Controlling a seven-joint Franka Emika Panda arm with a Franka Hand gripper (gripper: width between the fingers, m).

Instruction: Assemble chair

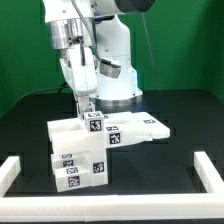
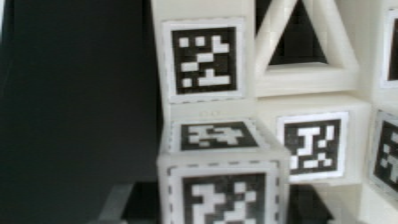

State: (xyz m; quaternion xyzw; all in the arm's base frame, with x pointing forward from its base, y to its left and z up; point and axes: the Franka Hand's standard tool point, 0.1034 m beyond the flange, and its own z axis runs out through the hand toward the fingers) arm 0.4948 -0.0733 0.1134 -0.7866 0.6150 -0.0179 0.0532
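The partly joined chair (image 1: 85, 150) is a cluster of white blocky parts with black-and-white tags in the middle of the black table. A flat white slab (image 1: 135, 127) reaches toward the exterior view's right. My gripper (image 1: 88, 108) hangs straight down over the cluster's upper part, shut on a small white tagged block (image 1: 93, 122). In the wrist view that block (image 2: 222, 170) sits between my dark fingers (image 2: 139, 200). It is pressed close to a tagged upright piece (image 2: 205, 60) and a white frame (image 2: 306, 75) with open gaps.
Low white border rails run along the exterior view's left (image 1: 10, 175), right (image 1: 210, 168) and front (image 1: 110, 216). The robot's white base (image 1: 115, 75) stands just behind the parts. A green backdrop closes the back.
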